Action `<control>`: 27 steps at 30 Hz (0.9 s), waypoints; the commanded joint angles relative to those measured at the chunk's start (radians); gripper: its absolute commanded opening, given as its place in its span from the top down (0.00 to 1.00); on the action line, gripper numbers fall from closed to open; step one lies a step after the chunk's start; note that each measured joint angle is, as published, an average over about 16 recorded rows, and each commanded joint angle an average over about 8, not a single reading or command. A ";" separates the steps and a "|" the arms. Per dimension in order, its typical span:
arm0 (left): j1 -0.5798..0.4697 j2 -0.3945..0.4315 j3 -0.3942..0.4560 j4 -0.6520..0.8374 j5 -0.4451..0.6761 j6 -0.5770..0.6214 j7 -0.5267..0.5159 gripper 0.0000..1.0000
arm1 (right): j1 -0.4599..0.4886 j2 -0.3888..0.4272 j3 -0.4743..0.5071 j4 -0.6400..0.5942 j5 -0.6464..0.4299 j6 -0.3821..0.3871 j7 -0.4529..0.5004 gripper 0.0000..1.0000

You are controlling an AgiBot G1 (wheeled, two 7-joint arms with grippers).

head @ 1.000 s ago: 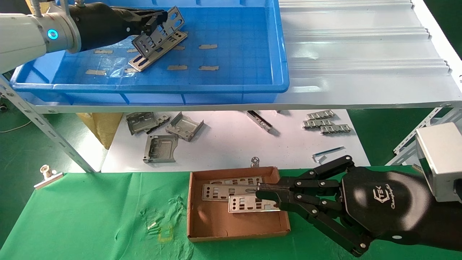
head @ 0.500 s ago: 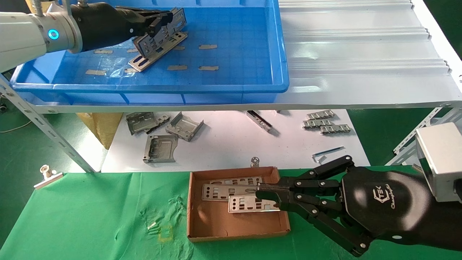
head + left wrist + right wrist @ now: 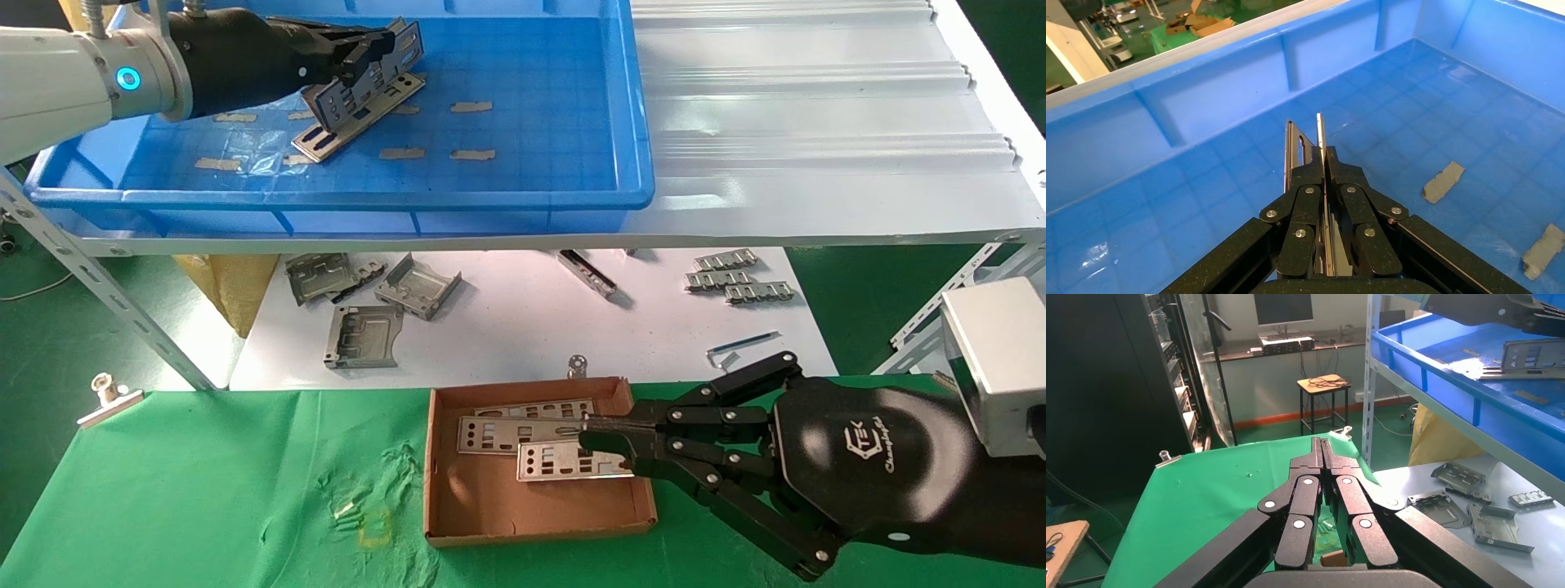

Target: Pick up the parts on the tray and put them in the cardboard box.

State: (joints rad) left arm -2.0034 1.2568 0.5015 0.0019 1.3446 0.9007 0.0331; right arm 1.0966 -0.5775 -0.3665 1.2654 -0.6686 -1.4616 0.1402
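Note:
My left gripper [image 3: 369, 51] is inside the blue tray [image 3: 327, 200], shut on a silver plate [image 3: 372, 77]. It holds the plate tilted on edge, the lower end just over a second plate [image 3: 359, 121] lying on the tray floor. In the left wrist view the held plate [image 3: 1320, 131] sticks out edge-on between the closed fingers of the left gripper [image 3: 1322, 166]. My right gripper [image 3: 590, 433] is shut and empty over the right side of the cardboard box [image 3: 490, 506]. Three plates [image 3: 507, 433] lie in the box.
Tan tape bits [image 3: 472, 106] lie on the tray floor. A white corrugated sheet [image 3: 817, 122] covers the shelf to the right of the tray. Grey brackets [image 3: 359, 335] and toothed strips [image 3: 739, 282] lie on the lower white surface. A metal clip [image 3: 106, 396] sits on the green cloth.
My left gripper has shifted slightly right and down with the plate, which now stands a little steeper. The right arm has not moved.

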 commanded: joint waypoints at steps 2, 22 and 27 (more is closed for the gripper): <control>0.001 0.001 0.002 0.001 0.002 -0.002 -0.001 1.00 | 0.000 0.000 0.000 0.000 0.000 0.000 0.000 1.00; -0.001 0.010 0.012 0.006 0.017 -0.018 -0.019 1.00 | 0.000 0.000 0.000 0.000 0.000 0.000 0.000 1.00; 0.000 0.013 0.014 0.006 0.020 -0.024 -0.024 1.00 | 0.000 0.000 0.000 0.000 0.000 0.000 0.000 1.00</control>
State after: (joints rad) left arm -2.0035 1.2688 0.5151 0.0075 1.3637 0.8781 0.0101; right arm 1.0967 -0.5774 -0.3668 1.2654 -0.6684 -1.4615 0.1401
